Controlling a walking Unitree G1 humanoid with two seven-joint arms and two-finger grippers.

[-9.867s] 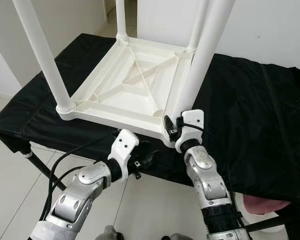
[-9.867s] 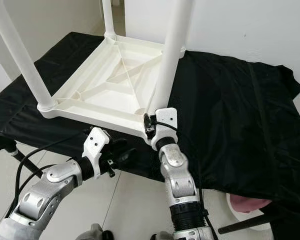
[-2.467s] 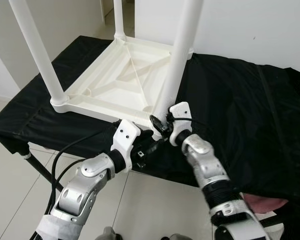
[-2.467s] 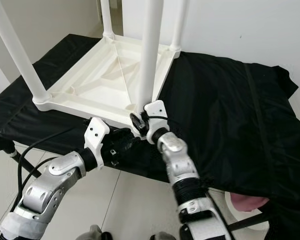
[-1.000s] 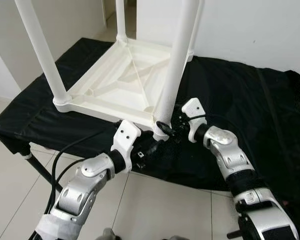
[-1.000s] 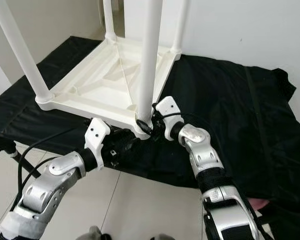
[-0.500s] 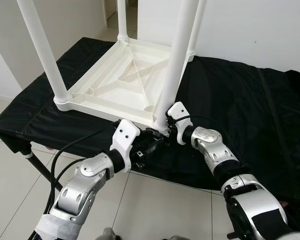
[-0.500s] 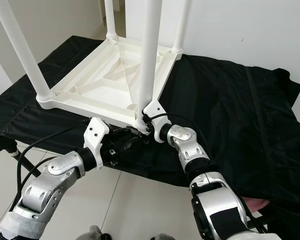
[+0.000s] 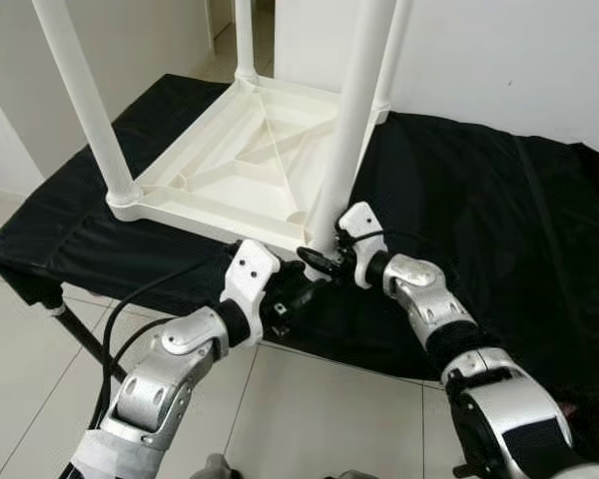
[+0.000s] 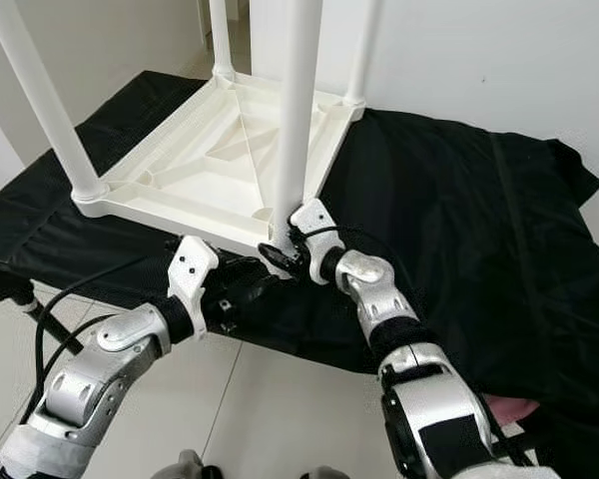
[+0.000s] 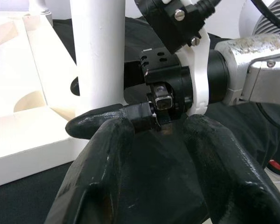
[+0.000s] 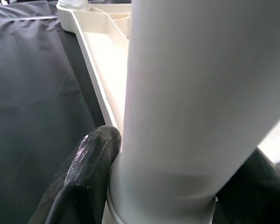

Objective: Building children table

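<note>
White children's table, upside down

The little table [image 9: 245, 170] lies top-down on the black cloth [image 9: 479, 220], its four round legs [image 9: 351, 120] standing straight up from the corners.

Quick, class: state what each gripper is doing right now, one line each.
Left gripper: open, empty, fingers apart just beside the table corner.
Right gripper: closed around the base of the near white leg.

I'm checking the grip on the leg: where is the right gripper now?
The right gripper is at the near right corner of the upturned white table, its fingers around the base of the leg, with the left gripper just beside it.
</note>
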